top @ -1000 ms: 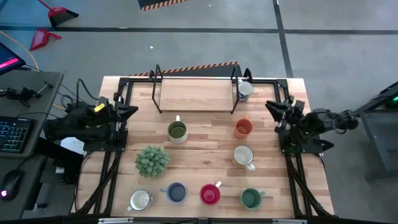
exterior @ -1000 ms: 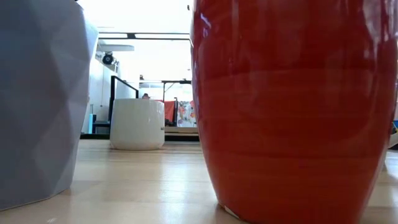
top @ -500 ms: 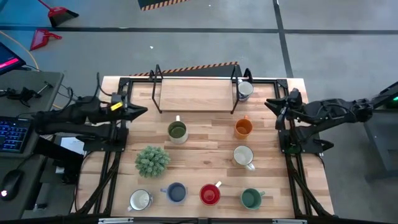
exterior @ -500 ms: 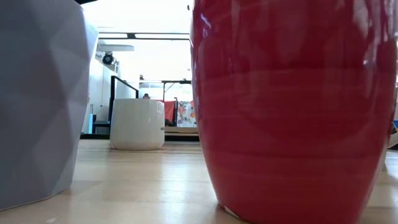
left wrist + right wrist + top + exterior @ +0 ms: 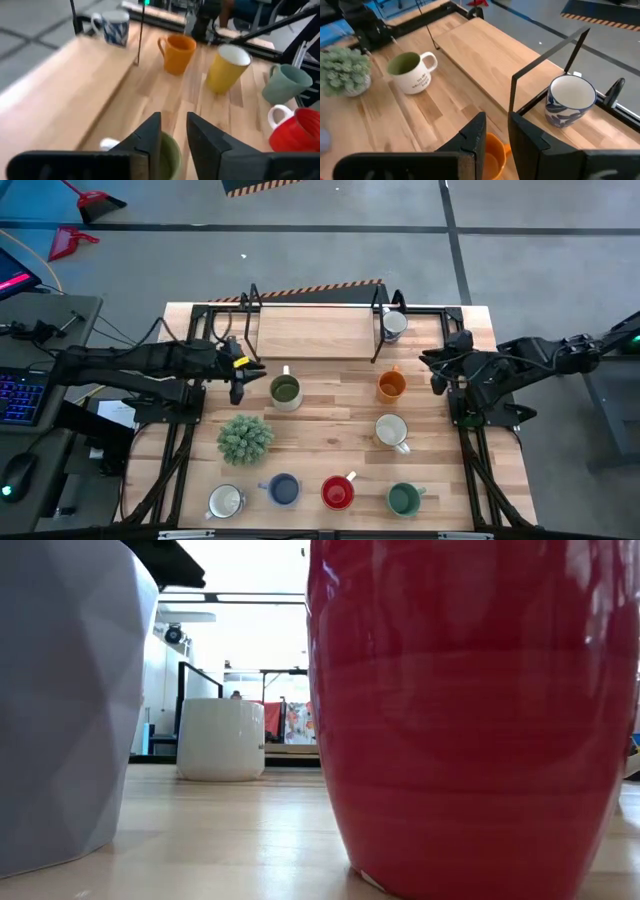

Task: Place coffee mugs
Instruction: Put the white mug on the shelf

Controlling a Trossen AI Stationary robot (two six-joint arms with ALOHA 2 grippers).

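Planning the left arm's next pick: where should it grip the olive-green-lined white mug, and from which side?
Grip the rim wall of the olive-green-lined white mug from above. It stands upright, mouth open, handle toward the rack, and the left gripper, fingers open, hovers beside it.

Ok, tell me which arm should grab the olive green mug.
Left. The left gripper is open right beside the olive green mug; the right gripper sits across the table by the orange mug.
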